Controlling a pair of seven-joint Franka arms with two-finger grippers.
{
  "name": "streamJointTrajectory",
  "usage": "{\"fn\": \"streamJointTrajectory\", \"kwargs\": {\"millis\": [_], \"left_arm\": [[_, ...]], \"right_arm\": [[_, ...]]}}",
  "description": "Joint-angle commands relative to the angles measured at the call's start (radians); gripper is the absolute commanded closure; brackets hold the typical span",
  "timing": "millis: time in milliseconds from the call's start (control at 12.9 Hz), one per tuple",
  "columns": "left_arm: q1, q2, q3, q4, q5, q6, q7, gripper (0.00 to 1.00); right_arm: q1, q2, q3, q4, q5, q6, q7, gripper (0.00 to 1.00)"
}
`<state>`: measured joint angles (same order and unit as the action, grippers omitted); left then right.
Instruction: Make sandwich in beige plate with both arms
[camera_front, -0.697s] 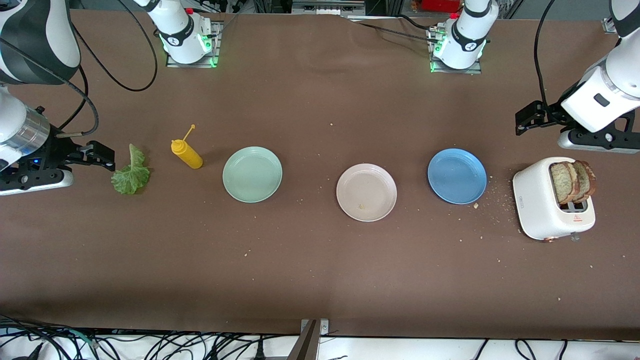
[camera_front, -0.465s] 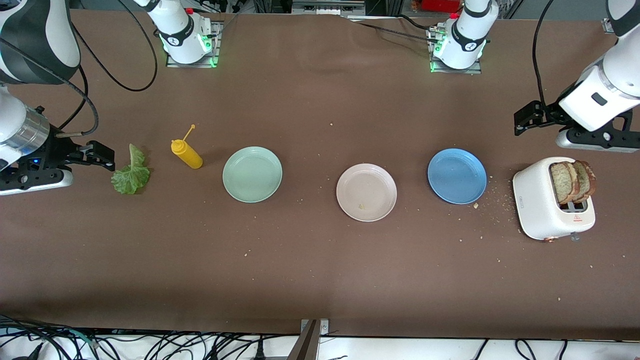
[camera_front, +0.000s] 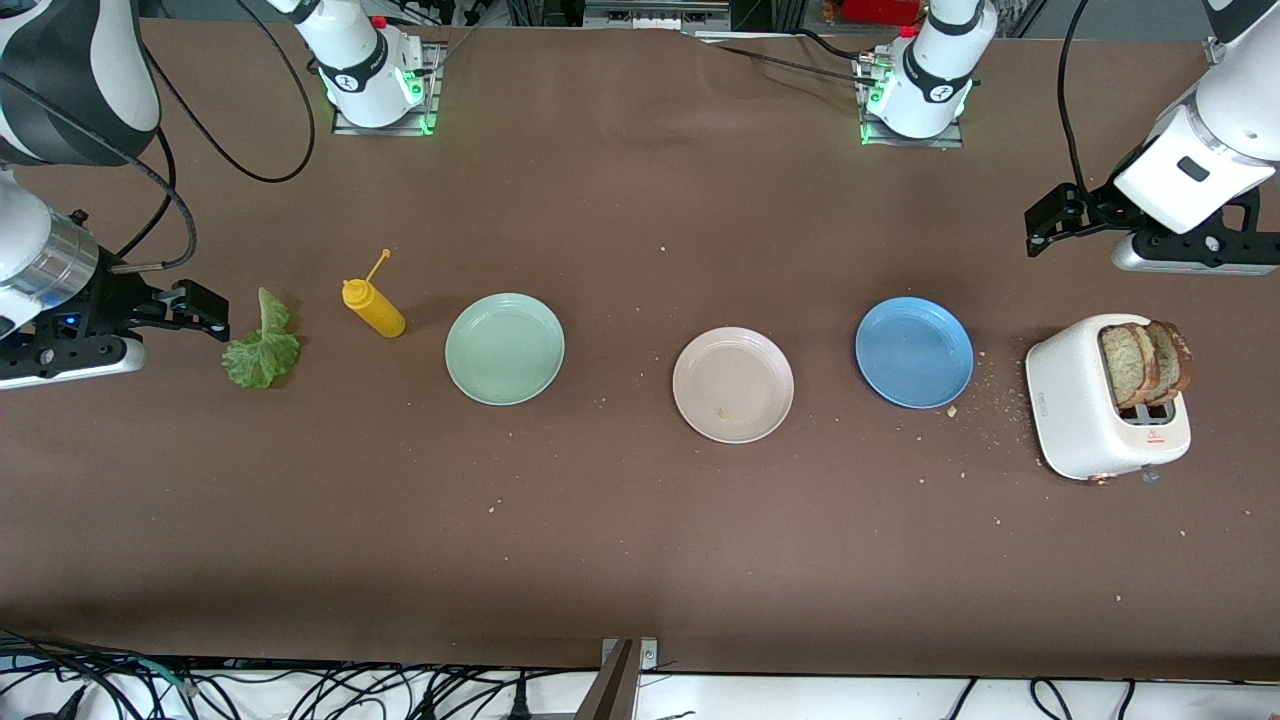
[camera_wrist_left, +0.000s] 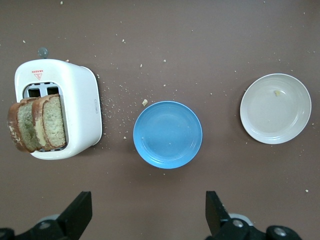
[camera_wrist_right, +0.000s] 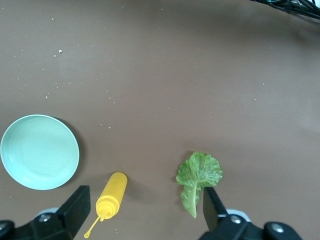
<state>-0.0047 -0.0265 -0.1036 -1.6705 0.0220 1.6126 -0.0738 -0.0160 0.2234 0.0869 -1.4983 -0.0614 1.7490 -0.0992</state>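
Right end effector (camera_front: 205, 312) hangs with its fingers spread wide and empty over the worktop (camera_front: 640, 560) beside the crinkly green lettuce leaf (camera_front: 262, 345). Next along the row lie a yellow squeeze bottle (camera_front: 374, 308), a mint-green plate (camera_front: 504, 349), the beige plate (camera_front: 733, 384) holding only a crumb, and a blue plate (camera_front: 914, 352). Brown speckled bread slices (camera_front: 1147, 361) stand in a white toaster (camera_front: 1085, 415). Left end effector (camera_front: 1045, 222), wide and empty, hangs near the toaster. Its wrist view shows the toaster's slots and crumbs around the blue plate.

High front camera faces both bases; wrist views look straight down, sharing its plates (camera_front: 733, 385).
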Motion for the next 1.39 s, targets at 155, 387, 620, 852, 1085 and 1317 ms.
{"fn": "streamJointTrajectory", "kwargs": {"millis": [155, 387, 620, 852, 1085, 1317], "left_arm": [[0.0, -0.012, 0.008, -0.009, -0.019, 0.02, -0.011, 0.0], [0.0, -0.009, 0.008, -0.006, -0.02, 0.018, -0.012, 0.0], [0.0, -0.009, 0.008, -0.006, -0.02, 0.016, -0.012, 0.0], [0.008, -0.009, 0.013, -0.005, -0.022, 0.009, -0.011, 0.0], [0.009, -0.009, 0.013, -0.005, -0.022, 0.007, -0.007, 0.0], [0.009, -0.009, 0.013, -0.005, -0.022, 0.007, -0.007, 0.0]], "right_arm": [[-0.001, -0.009, 0.004, 0.009, 0.012, -0.011, -0.001, 0.0], [-0.001, -0.009, 0.001, 0.01, 0.014, -0.016, -0.004, 0.0], [-0.001, -0.009, 0.002, 0.01, 0.014, -0.016, -0.005, 0.0], [-0.001, -0.009, 0.004, 0.01, 0.012, -0.012, -0.007, 0.0], [-0.001, -0.009, 0.004, 0.01, 0.014, -0.012, -0.005, 0.0], [-0.001, -0.009, 0.004, 0.009, 0.014, -0.014, -0.005, 0.0]]}}
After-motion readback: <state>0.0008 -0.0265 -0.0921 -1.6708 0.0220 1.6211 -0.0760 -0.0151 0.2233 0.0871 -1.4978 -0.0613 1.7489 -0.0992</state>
